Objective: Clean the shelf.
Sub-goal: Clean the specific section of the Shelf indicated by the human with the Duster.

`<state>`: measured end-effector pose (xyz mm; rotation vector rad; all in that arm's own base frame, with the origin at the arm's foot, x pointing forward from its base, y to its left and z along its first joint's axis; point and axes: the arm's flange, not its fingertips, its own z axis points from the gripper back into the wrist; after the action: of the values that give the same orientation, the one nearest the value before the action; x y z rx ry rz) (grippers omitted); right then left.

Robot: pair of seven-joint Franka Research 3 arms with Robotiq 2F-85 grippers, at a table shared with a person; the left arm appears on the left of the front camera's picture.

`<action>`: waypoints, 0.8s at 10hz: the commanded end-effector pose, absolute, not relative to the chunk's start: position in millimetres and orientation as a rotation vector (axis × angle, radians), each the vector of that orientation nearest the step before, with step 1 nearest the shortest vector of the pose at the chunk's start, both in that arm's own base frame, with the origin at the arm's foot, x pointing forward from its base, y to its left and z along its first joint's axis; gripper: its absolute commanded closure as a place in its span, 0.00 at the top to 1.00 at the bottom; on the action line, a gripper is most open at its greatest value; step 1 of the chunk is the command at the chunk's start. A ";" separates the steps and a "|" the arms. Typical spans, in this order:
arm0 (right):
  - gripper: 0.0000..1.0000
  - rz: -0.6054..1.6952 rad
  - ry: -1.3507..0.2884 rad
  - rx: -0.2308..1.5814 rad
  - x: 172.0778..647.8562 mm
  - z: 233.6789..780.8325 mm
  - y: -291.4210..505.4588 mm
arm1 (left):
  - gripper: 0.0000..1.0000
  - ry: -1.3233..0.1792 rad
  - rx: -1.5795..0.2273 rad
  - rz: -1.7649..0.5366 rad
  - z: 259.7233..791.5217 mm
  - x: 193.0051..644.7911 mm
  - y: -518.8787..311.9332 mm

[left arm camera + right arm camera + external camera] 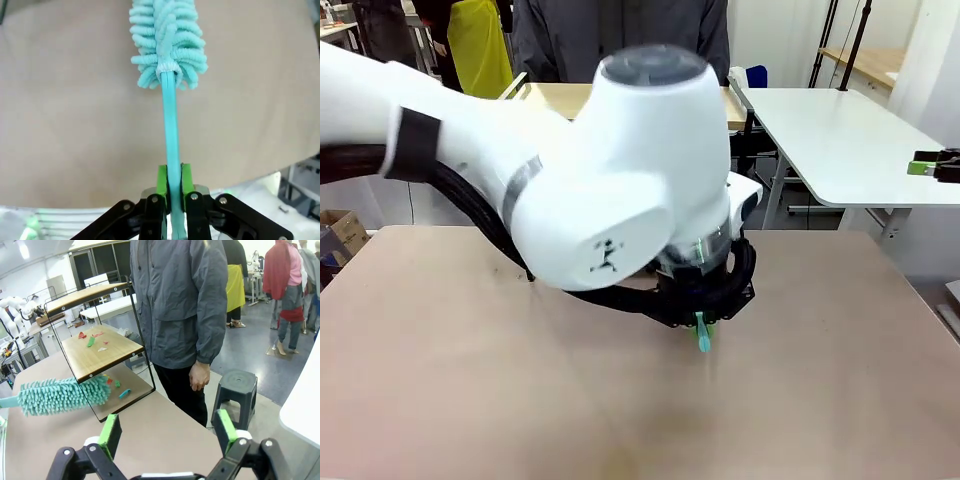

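The shelf (102, 351) is a black-framed rack with light wooden boards, standing at the table's far side. Small red and green scraps (92, 339) lie on its middle board, and teal and green ones (124, 393) lie at its base. In the front view my left arm covers all but its top board (558, 99). My left gripper (173, 181) is shut on the handle of a teal fluffy duster (168, 40). The duster's head (60, 395) is beside the shelf's lower front corner. My right gripper (167, 437) is open and holds nothing.
A person in a grey jacket (175, 305) stands close behind the shelf, one hand (199, 376) hanging down. A dark stool (235, 385) stands beside them. A white table (840, 140) is at the back right. The beige tabletop (470, 380) is bare near me.
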<state>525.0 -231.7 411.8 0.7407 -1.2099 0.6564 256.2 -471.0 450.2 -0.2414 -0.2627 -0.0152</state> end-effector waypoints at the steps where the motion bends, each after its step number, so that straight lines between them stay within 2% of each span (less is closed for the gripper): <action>1: 1.00 0.664 -1.203 0.736 524.0 413.7 -229.5 | 0.13 -0.373 -0.269 0.027 427.0 265.0 -501.8; 3: 1.00 0.664 -1.203 0.736 524.0 413.7 -229.5 | 0.13 -0.428 -0.299 0.070 403.1 280.7 -516.1; 8: 1.00 0.664 -1.203 0.736 524.0 413.7 -229.5 | 0.13 -0.413 -0.334 0.069 360.6 320.8 -528.4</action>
<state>524.9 -231.8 411.7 0.7407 -1.2100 0.6561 317.9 -509.8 366.3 -0.2913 -0.3962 0.0615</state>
